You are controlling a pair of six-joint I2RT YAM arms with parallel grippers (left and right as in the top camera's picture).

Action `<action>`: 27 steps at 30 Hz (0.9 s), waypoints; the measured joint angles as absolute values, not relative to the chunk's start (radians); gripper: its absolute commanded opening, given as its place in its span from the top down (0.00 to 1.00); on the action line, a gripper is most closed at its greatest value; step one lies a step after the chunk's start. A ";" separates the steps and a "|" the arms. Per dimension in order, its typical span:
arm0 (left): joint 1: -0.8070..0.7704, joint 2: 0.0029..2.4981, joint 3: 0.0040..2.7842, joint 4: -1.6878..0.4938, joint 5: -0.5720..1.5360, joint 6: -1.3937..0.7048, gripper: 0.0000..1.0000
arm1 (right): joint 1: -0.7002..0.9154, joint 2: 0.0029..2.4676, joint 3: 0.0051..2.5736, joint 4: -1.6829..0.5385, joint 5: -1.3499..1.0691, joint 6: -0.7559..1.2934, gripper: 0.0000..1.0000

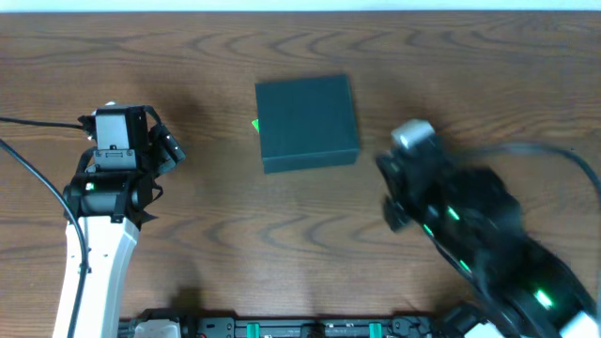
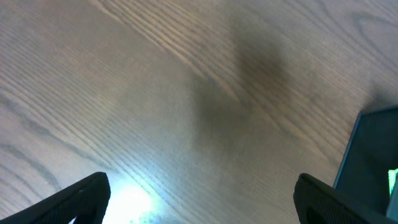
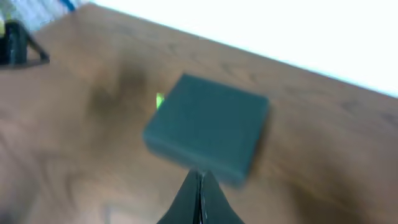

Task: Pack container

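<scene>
- Overhead: the container (image 1: 307, 124), a matte dark teal box with its lid shut flat, sits on the wooden worktop (image 1: 282, 225) about midway between the left and right edges and nearer the far edge than the near one.
- A small bright green scrap (image 1: 254, 125) shows right against the box's left side.
- The left fingers (image 1: 169, 148) hang over the left part of the worktop, well apart from the box and spread wide, with nothing between them.
- The right fingers (image 1: 411, 136) are blurred here. They are just off the box's near right corner, on a black arm with green lights.
- A thin black cable (image 1: 38, 122) runs in from the left edge, and a black rail (image 1: 282, 329) lies along the near edge.
- Left wrist view: the left fingers (image 2: 81, 199) show as two dark tips at the bottom corners, far apart over bare wood grain. The container (image 2: 373, 155) is cut off by the right border, with the green scrap (image 2: 393, 180) beside it.
- Right wrist view: the right fingers (image 3: 200, 193) are pressed together into one point, empty, aimed at the near side of the container (image 3: 208, 127). They are well above it and do not touch it.
- The green scrap (image 3: 159, 99) peeks out at the box's far left edge.
</scene>
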State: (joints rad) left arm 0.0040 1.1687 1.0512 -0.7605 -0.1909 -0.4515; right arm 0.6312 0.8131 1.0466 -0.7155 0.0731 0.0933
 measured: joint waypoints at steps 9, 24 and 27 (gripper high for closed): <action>0.004 1.169 1.051 -0.760 -0.191 -0.451 0.05 | 0.631 0.418 1.011 -0.850 0.144 0.099 0.10; 0.004 1.169 1.051 -0.760 -0.191 -0.451 0.05 | 0.631 0.350 0.376 -0.108 0.466 -0.048 0.01; 0.004 1.169 1.051 -0.759 -0.191 -0.451 0.05 | 0.626 0.367 0.275 0.105 0.474 -0.168 0.01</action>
State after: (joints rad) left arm 0.0040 1.1687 1.0512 -0.7586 -0.1909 -0.4515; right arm 0.6258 0.3668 0.2749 0.1051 0.4744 -0.1680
